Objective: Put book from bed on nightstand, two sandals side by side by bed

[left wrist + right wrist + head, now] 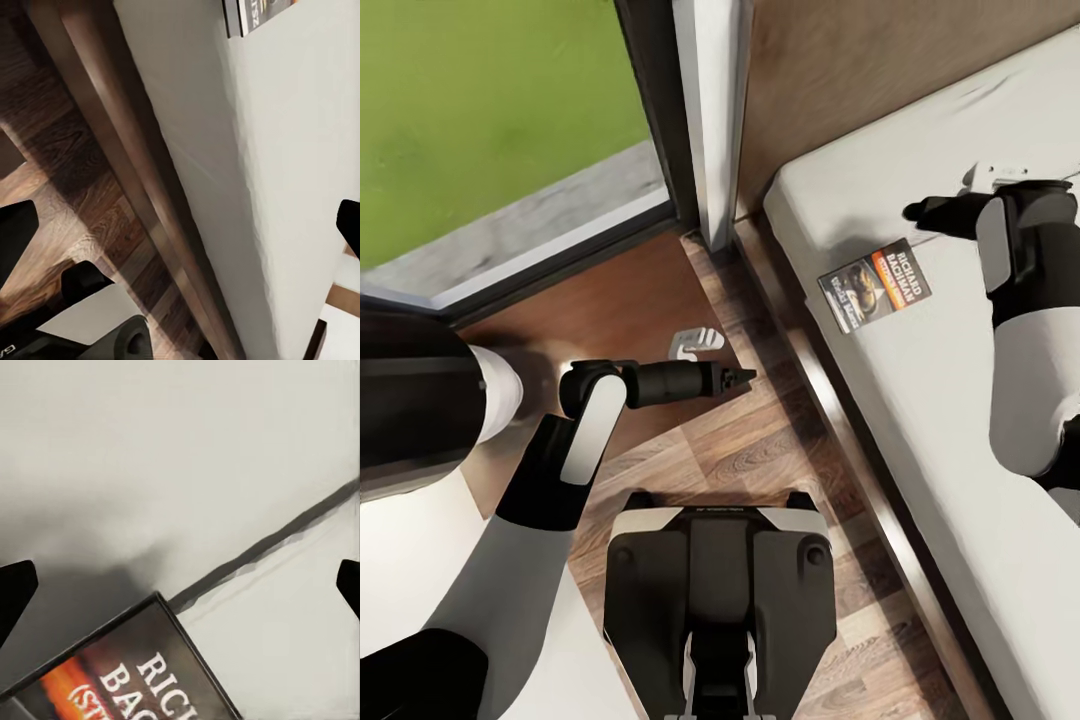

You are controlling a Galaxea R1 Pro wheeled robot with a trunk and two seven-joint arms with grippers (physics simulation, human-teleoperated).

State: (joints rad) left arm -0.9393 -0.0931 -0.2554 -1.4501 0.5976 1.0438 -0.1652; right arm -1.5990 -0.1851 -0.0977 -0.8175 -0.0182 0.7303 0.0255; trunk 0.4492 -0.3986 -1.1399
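The book [875, 285] lies flat on the bed's light-grey mattress [960, 420], near the headboard end and the mattress edge; its cover shows an orange band and white lettering [142, 675]. My right gripper [913, 210] hovers open just beyond the book, above the mattress, with the book's corner between its spread fingers in the right wrist view. My left gripper [745, 377] is open and empty at the corner of the dark-brown nightstand top [600, 320], beside the bed frame [127, 172]. The book's edge [259, 13] peeks over the mattress in the left wrist view. The sandals are out of view.
A tall dark-framed window [490, 110] with green outside stands behind the nightstand. The brown headboard [840, 70] rises behind the mattress. A small white object [695, 343] lies on the nightstand. My base [720, 590] stands on the plank-floor strip beside the bed.
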